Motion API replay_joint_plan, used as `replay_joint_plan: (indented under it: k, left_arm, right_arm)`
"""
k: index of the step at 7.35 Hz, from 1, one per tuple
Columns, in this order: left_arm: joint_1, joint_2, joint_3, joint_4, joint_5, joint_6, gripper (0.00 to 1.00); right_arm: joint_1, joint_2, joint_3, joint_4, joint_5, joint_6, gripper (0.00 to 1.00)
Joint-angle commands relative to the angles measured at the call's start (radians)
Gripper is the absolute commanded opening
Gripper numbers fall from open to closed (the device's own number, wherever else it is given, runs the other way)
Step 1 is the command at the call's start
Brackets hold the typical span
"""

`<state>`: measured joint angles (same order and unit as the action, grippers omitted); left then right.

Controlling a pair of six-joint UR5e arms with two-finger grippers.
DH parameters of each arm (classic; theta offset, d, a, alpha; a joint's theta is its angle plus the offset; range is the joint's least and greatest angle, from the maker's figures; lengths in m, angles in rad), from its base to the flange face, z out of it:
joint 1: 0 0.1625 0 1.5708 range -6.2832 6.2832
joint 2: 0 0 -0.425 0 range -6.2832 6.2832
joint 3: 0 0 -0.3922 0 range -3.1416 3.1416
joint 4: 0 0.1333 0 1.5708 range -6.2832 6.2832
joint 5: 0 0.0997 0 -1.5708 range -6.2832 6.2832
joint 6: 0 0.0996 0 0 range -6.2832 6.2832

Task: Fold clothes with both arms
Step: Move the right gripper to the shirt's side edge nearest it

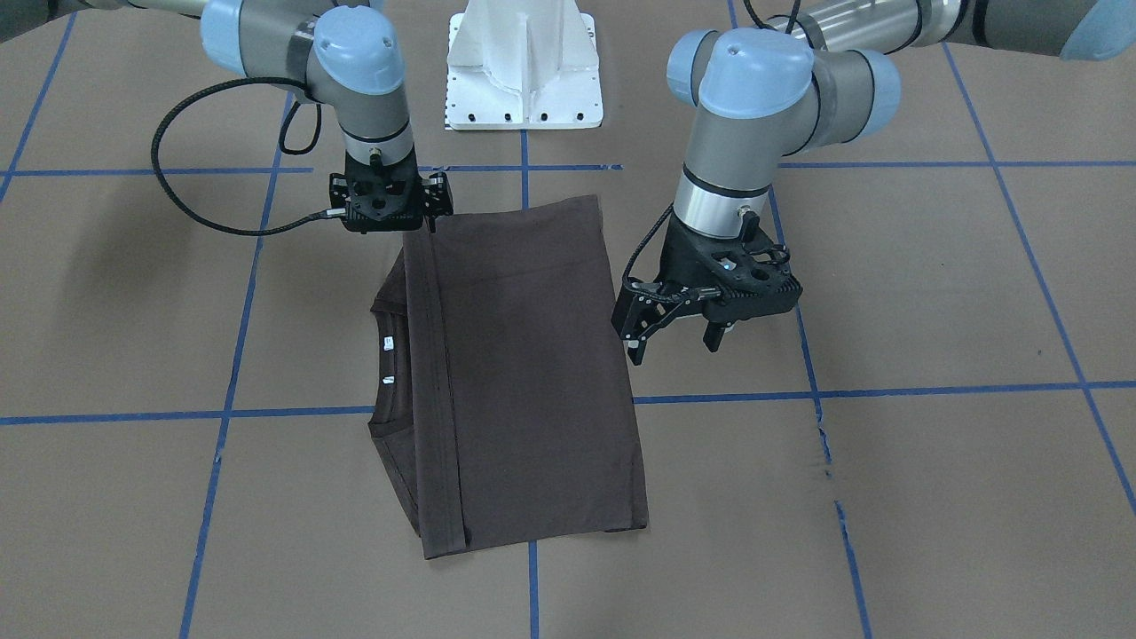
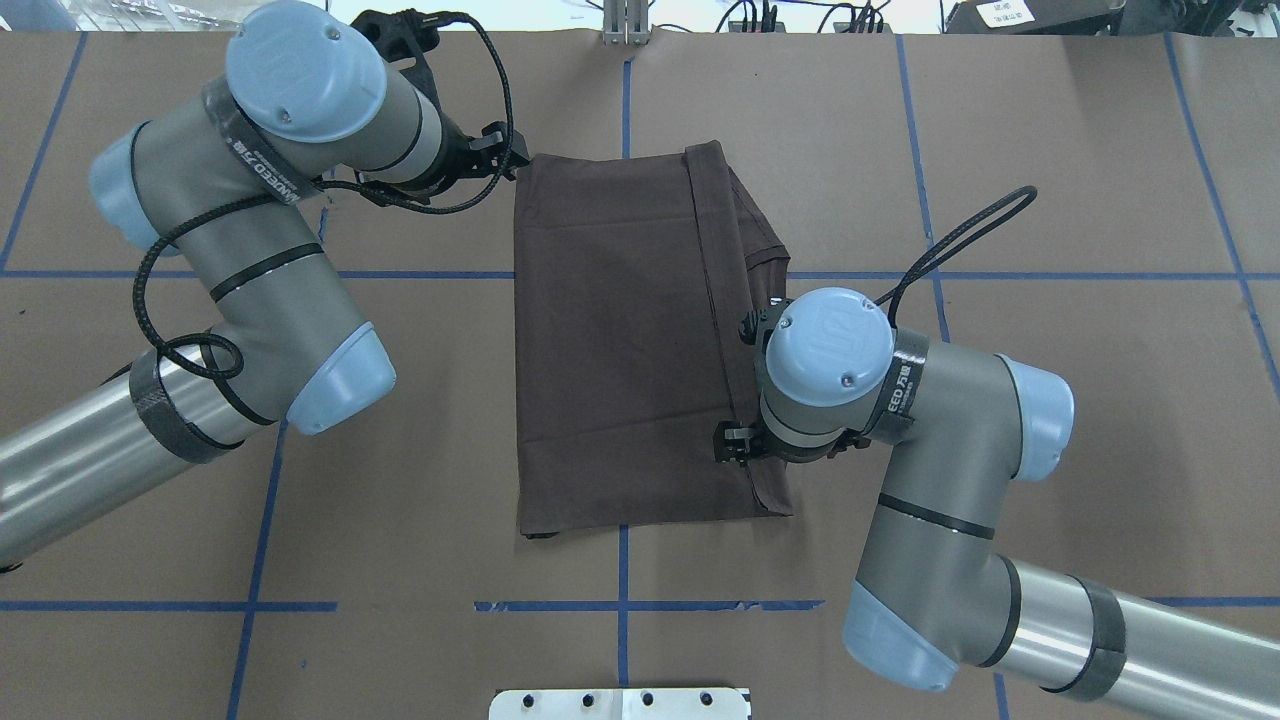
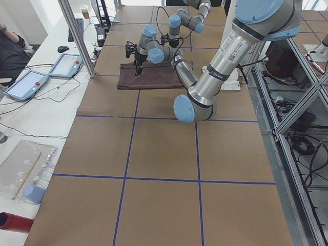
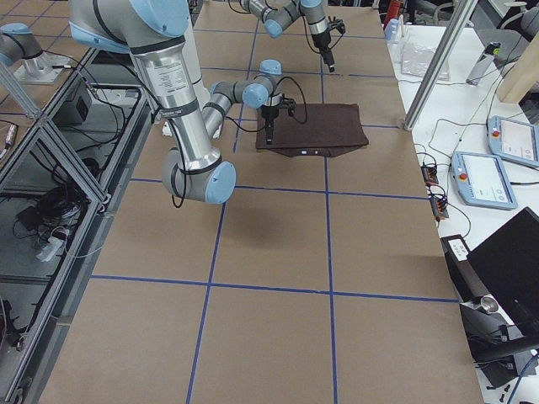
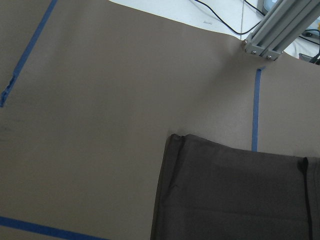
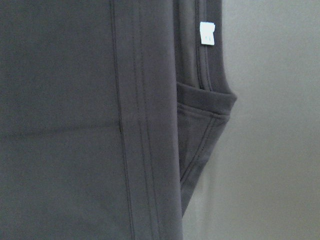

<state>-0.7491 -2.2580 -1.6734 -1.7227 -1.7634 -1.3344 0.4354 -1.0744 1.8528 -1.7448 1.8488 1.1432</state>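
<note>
— Where is the shirt (image 1: 532, 373)?

— Flat on the brown table (image 1: 932, 293), near the middle, lying across one of the blue tape lines (image 1: 887, 390). It is folded into a rough rectangle, and a hemmed strip (image 1: 435, 373) runs along the top of the fold.

— Which side shows the collar?

— The robot's right. The collar (image 1: 399, 359) pokes out from under that strip, and two small white tags (image 1: 387, 343) show inside it.

— And the left gripper (image 1: 674, 344)?

— It hangs above the table, just off the shirt's left edge and towards the far corner. Its two fingers are spread apart with nothing between them. That arm's wrist camera looks down on the shirt's corner and the bare table around it.

— The right gripper (image 1: 390, 209)?

— It points straight down over the hemmed strip, close to the corner of the shirt nearest the white base (image 1: 524, 80). The wrist hides its fingers from above. Its own camera shows cloth and some bare table. The fingers are spread, but I cannot tell whether they touch the shirt.
</note>
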Motion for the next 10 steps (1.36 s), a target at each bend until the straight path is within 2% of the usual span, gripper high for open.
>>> replay_joint_plan:
  k: [1,10]
  left_arm:
    - [0.005,0.006,-0.005,0.005,-0.001,0.0,1.0]
    - [0.008,0.009,-0.005,-0.001,-0.014,-0.002,1.0]
  right_arm:
    - [-0.035,0.013,-0.05,-0.004,-0.002,-0.013,1.0]
    - [-0.044,0.008,-0.073,-0.042,0.009,-0.02,1.0]
